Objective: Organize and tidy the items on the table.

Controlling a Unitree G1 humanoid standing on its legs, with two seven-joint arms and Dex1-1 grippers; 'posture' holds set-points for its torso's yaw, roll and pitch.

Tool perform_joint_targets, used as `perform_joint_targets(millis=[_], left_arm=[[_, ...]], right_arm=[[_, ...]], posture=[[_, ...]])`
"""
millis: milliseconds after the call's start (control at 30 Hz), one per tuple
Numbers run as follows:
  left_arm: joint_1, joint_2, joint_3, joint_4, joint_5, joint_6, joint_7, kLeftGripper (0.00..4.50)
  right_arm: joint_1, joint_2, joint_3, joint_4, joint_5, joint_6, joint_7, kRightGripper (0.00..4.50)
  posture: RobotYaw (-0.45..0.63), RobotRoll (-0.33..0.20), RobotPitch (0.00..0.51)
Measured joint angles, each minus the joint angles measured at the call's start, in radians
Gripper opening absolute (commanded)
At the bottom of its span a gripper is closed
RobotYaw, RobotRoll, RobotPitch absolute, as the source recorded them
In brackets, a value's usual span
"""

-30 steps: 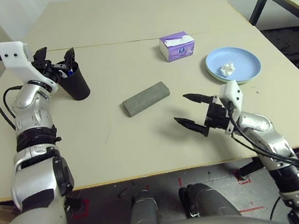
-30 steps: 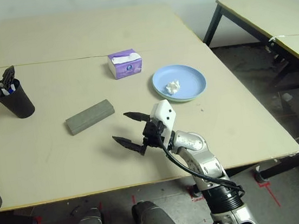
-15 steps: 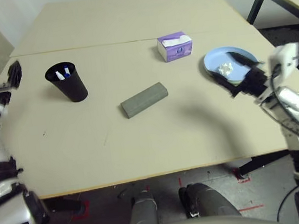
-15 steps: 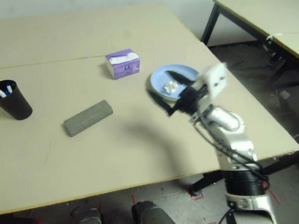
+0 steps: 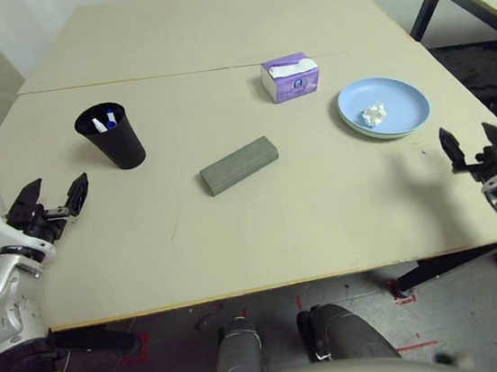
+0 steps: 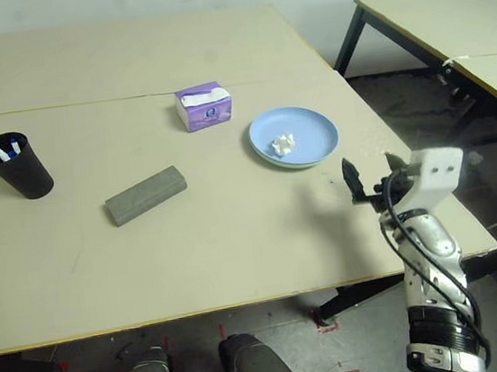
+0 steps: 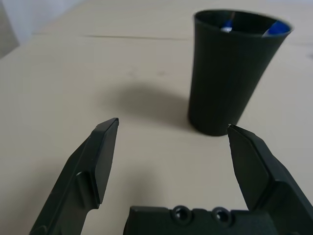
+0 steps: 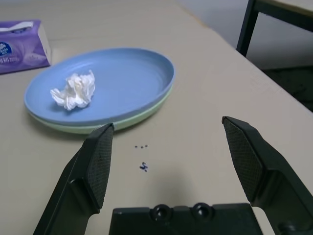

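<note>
Left eye view shows both grippers spread wide and empty: the left gripper (image 5: 55,198) near the black cup (image 5: 112,136) holding the markers (image 5: 105,123), the right gripper (image 5: 472,148) beside the stacked plates (image 5: 397,106) carrying the paper wad (image 5: 373,115). A careless sweep could tip the cup or nudge the plates toward the table (image 5: 263,229) edge.

We see only the marker (image 5: 101,123) tops above the black cup (image 5: 113,137) rim; the light-green plate (image 8: 98,128) shows merely its edge beneath the blue plate (image 8: 122,73).
</note>
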Motion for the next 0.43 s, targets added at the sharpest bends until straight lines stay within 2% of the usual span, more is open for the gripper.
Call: perform_joint_targets(millis=[167, 433], left_arm=[[0.041, 0.022, 0.02, -0.023, 0.0, 0.01, 0.01, 4.49], [0.078, 0.03, 0.048, -0.089, -0.004, 0.039, 0.023, 4.49]], right_arm=[[-0.004, 0.037, 0.034, -0.013, -0.018, -0.01, -0.018, 4.5], [0.059, 0.08, 0.057, -0.121, -0.019, 0.0, -0.048, 4.5]], posture=[[0.02, 0.0, 0.174], [0.01, 0.0, 0.158]])
